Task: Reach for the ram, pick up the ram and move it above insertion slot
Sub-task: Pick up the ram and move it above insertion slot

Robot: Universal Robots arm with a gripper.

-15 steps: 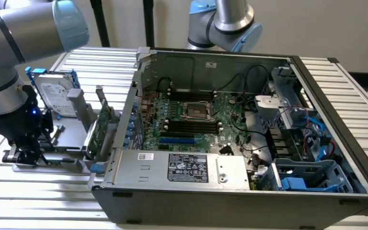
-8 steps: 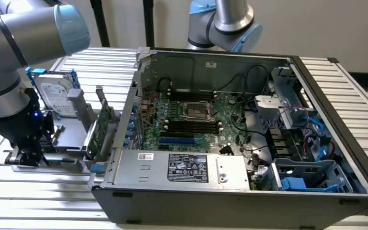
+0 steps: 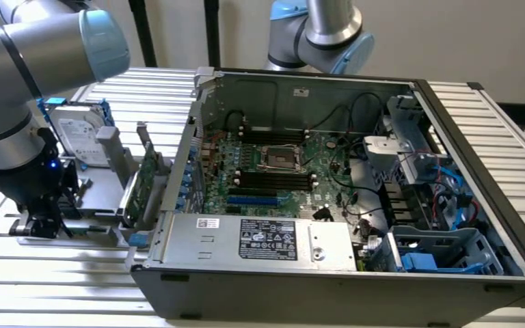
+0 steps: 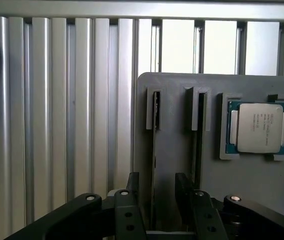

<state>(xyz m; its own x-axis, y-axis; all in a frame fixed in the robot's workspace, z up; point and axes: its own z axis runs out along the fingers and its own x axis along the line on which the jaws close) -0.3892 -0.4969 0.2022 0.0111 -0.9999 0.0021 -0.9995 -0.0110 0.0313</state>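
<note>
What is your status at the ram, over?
Pincer open, astride the ram. Ram edge-up in gray holder, not yet lifted. Second stick alongside, apart.

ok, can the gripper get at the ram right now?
Likely yes: the gripper is open, one finger either side of the ram, which stands on edge in a slot of the grey holder, and nothing shows between them.

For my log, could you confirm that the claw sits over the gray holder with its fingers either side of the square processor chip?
Not quite: the wrist view shows the claw over the gray holder with its fingers either side of a memory stick, not the processor chip, which lies apart.
</note>
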